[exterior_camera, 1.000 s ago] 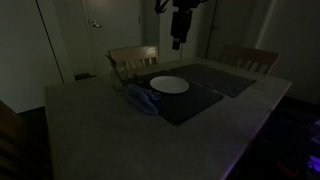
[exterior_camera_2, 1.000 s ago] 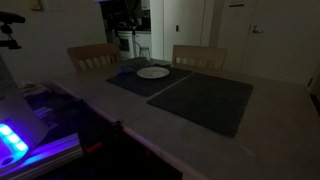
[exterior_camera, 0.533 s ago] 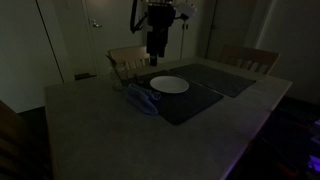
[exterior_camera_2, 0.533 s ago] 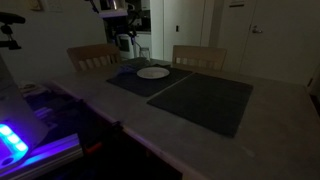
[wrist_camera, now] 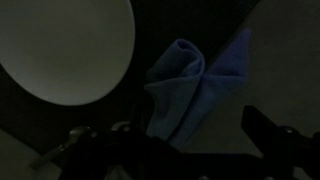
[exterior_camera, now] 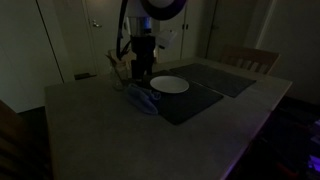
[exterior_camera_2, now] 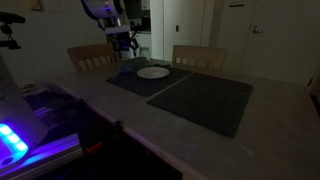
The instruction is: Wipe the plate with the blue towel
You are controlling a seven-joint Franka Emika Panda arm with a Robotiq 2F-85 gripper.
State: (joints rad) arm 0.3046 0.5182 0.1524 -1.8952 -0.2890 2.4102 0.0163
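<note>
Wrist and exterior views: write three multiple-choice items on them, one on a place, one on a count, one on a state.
1. Where is the blue towel? A. Beside the plate, apart from it. B. On the plate. C. Under the plate.
2. How many dark placemats lie on the table? A. One. B. Four. C. Two.
3. The gripper is: A. shut on the towel. B. open, above the towel. C. shut on the plate.
Answers: A, a dark gap separates them in the wrist view; C, both exterior views show two; B, the jaws stand wide over the towel.
</note>
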